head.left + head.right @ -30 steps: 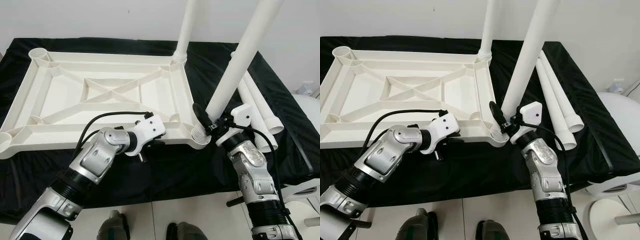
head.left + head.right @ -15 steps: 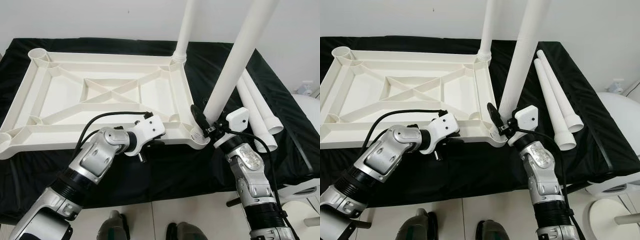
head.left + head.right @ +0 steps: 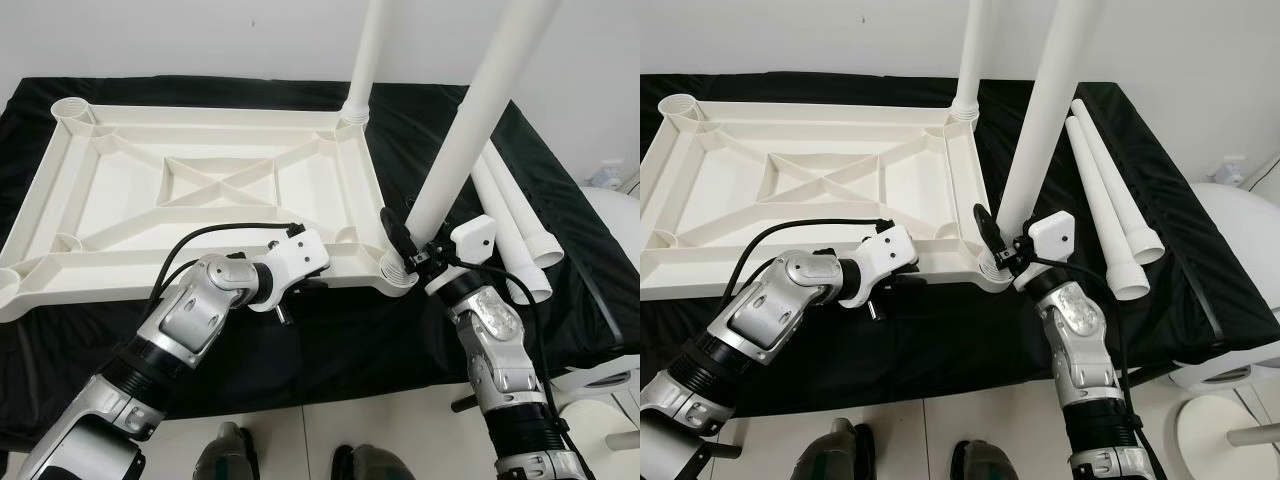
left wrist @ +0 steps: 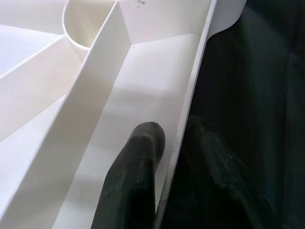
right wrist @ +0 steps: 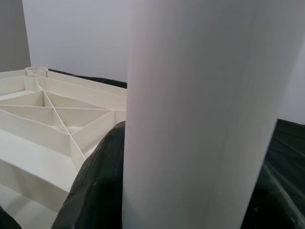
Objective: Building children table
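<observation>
The white plastic tabletop lies upside down on a black cloth. One white leg stands in its far right corner socket. My right gripper is shut on a second white leg, low on the shaft, with the leg's foot in the near right corner socket; the leg leans slightly to the right. In the right wrist view the leg sits between the black fingers. My left gripper is shut on the tabletop's near rim, one finger inside and one outside.
Two spare white legs lie on the cloth to the right of the tabletop. Open sockets sit at the left corners. A white rounded object stands off the table's right end. My feet are at the table's front edge.
My right gripper has shifted left toward the corner socket, bringing the held leg a little more upright. The left gripper stays on the rim.
</observation>
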Controlling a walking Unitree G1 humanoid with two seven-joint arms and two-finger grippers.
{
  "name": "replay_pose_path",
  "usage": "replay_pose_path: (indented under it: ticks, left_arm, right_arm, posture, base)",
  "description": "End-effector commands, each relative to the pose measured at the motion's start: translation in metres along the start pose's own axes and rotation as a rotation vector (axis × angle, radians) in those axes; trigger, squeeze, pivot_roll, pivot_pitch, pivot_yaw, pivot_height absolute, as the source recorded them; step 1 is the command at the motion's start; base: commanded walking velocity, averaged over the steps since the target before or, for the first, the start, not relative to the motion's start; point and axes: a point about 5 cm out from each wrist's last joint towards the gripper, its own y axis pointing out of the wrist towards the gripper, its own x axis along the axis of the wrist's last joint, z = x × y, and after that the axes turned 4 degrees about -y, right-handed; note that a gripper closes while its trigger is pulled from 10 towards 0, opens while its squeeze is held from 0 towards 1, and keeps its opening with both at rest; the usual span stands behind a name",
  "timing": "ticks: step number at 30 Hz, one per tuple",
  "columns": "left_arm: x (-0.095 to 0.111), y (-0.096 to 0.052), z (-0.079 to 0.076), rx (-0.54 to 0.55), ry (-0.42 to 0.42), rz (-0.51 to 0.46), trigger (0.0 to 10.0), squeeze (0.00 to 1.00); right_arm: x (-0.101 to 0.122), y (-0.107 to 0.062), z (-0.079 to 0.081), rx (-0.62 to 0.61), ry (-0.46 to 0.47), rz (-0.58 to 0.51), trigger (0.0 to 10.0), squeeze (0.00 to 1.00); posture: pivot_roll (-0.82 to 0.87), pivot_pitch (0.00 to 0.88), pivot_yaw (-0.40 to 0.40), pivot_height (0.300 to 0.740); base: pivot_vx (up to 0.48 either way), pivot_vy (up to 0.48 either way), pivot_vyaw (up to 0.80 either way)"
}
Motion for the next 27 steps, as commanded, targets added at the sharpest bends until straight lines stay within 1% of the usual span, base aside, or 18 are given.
replay_pose_path:
  ticks: [1,5,16,21,22,24,27]
  left_arm:
    - [0.012,-0.005,0.006,0.038,0.052,-0.041,10.0,0.0]
    - [0.012,-0.005,0.006,0.04,0.053,-0.041,10.0,0.0]
    - [0.012,-0.006,0.007,0.043,0.059,-0.04,10.0,0.0]
    - [0.013,-0.005,0.007,0.043,0.06,-0.041,10.0,0.0]
    - [0.013,-0.005,0.008,0.044,0.06,-0.041,10.0,0.0]
    - [0.013,-0.005,0.008,0.045,0.061,-0.041,10.0,0.0]
    - [0.013,-0.005,0.008,0.046,0.063,-0.041,10.0,0.0]
  right_arm:
    - [-0.042,-0.027,-0.003,-0.065,0.06,0.224,10.0,0.0]
    - [-0.041,-0.028,-0.004,-0.081,0.059,0.2,10.0,0.0]
    - [-0.044,-0.031,-0.006,-0.15,0.111,0.182,10.0,0.0]
    - [-0.048,-0.031,-0.01,-0.16,0.129,0.207,10.0,0.0]
    - [-0.05,-0.03,-0.011,-0.15,0.116,0.23,10.0,0.0]
    - [-0.052,-0.029,-0.013,-0.127,0.118,0.267,10.0,0.0]
    - [-0.052,-0.026,-0.016,-0.096,0.083,0.275,10.0,0.0]
  posture:
    - [0.02,0.093,-0.037,0.74]
    - [0.02,0.091,-0.037,0.74]
    - [0.03,0.089,-0.034,0.74]
    - [0.03,0.087,-0.035,0.74]
    - [0.03,0.086,-0.035,0.74]
    - [0.03,0.084,-0.035,0.74]
    - [0.03,0.081,-0.035,0.74]
  base:
    - [0.0,0.0,0.0]
    - [0.0,0.0,0.0]
    - [0.0,0.0,0.0]
    - [0.0,0.0,0.0]
    - [0.0,0.0,0.0]
    - [0.0,0.0,0.0]
    - [0.0,0.0,0.0]
